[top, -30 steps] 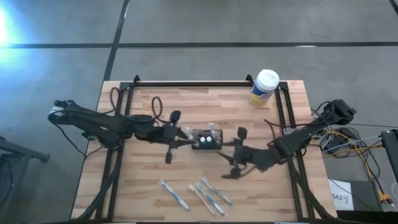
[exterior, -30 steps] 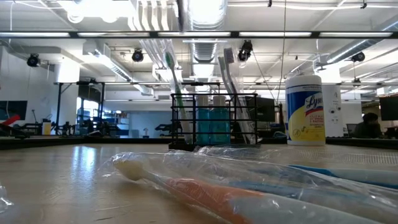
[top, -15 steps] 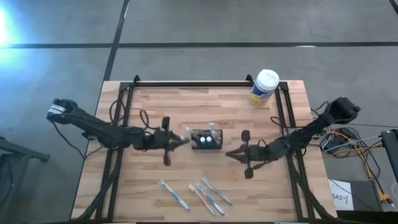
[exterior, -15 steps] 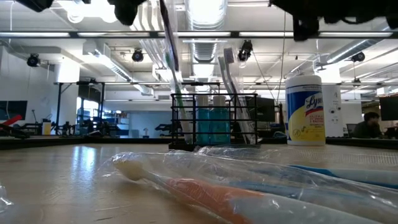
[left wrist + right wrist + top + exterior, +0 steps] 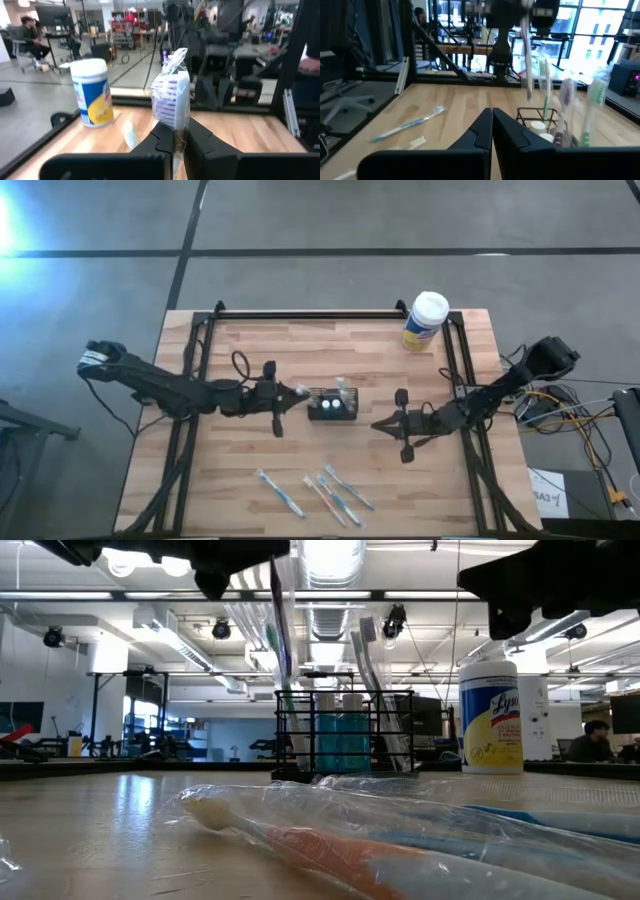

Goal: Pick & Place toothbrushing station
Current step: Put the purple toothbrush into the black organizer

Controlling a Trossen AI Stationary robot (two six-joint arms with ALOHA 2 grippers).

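The caddy [image 5: 332, 406] sits at the middle of the frame in the high view, on the bare wood of the table [image 5: 300, 350], already holding a few upright brushes and two teal bottles. Just to its left, the left gripper [image 5: 288, 392] has its fingers pinched tight on a wrapped toothbrush [image 5: 171, 97], carried upright with the bristle end uppermost and the plastic sleeve flaring above it. The right gripper [image 5: 378, 424] hangs to the caddy's right, a little apart, fingers pressed together on nothing. More wrapped brushes [image 5: 318, 492] lie at the lower middle of the frame, and a wipes canister [image 5: 424, 321] stands at the upper right. The worry, I'd say, is the wrapper: loose plastic could snag the mesh rim or let the brush slip in the grip. A descent off the opening could catch the brushes already inside or shove the light caddy sideways.
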